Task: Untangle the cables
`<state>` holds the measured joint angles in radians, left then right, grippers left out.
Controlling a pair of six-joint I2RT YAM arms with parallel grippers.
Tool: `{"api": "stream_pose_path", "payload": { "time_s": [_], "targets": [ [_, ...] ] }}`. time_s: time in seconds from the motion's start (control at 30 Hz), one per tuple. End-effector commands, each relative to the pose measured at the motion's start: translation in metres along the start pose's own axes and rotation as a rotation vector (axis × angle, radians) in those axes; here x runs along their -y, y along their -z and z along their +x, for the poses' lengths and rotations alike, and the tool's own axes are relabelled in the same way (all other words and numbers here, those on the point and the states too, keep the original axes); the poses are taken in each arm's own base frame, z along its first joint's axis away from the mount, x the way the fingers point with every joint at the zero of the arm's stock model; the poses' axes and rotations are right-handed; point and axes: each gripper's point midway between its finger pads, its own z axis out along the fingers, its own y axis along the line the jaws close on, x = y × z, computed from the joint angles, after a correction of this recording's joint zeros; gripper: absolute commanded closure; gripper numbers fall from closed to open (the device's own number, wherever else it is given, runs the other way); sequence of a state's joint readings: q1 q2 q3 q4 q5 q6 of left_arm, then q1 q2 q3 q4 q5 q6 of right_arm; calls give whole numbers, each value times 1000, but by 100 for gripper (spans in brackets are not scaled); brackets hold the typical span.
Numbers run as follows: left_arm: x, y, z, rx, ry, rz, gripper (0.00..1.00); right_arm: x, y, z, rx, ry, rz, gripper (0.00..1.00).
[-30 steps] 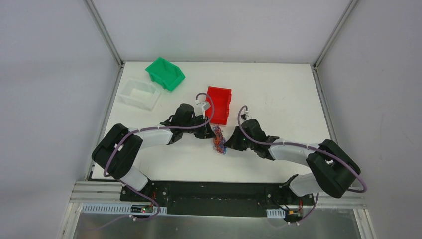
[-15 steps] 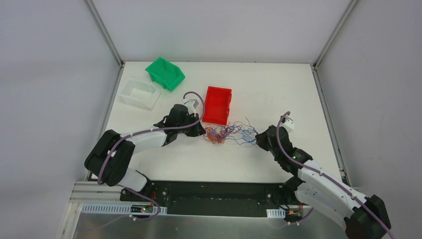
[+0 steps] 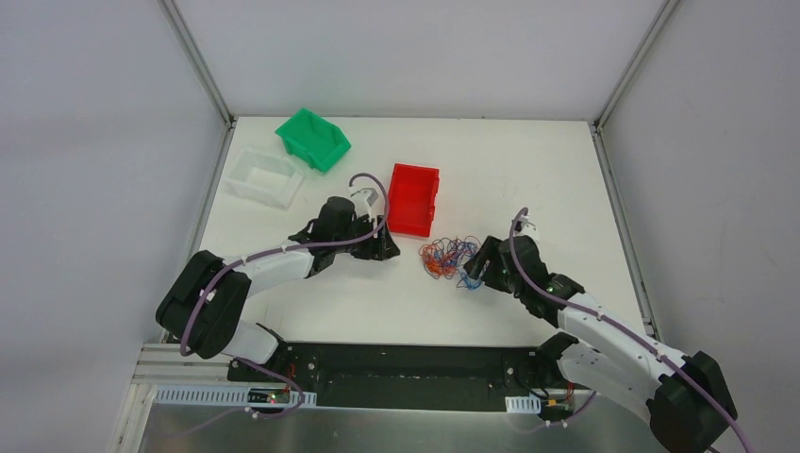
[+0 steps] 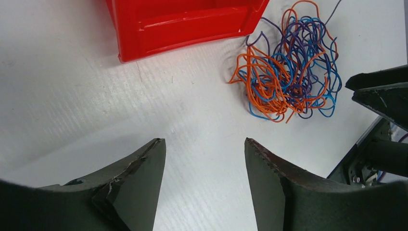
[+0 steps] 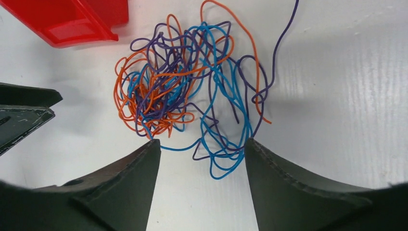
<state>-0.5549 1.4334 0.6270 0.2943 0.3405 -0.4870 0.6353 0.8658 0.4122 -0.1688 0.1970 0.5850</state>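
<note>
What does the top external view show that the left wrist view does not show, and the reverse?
Only the top view: the green box and the clear box. Only the left wrist view: the left claw from close by, open and empty, and the single orange, blue and purple strands. Both: the red box and the cables beside it.

**Three bins on the white table**

On the table (image 3: 528,170) I see a red bin (image 3: 415,198) just beyond my left gripper (image 3: 385,247), open side up. Farther out to that gripper's left sit a clear bin (image 3: 265,176) and a green bin (image 3: 313,139), side by side.
</note>
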Motion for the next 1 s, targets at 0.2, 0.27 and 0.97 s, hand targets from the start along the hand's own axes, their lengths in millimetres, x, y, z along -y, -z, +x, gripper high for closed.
{"api": "stream_pose_path", "payload": {
  "time_s": [0.2, 0.27, 0.97],
  "targets": [
    [45, -5, 6, -59, -117, 179, 33, 6, 5, -27, 85, -20, 102, 18],
    [50, -7, 8, -73, -129, 202, 33, 14, 4, -28, 97, -31, 140, 17],
    [34, -19, 8, -107, -100, 103, 33, -89, -29, 31, -217, 10, -127, 44]
  ]
}}
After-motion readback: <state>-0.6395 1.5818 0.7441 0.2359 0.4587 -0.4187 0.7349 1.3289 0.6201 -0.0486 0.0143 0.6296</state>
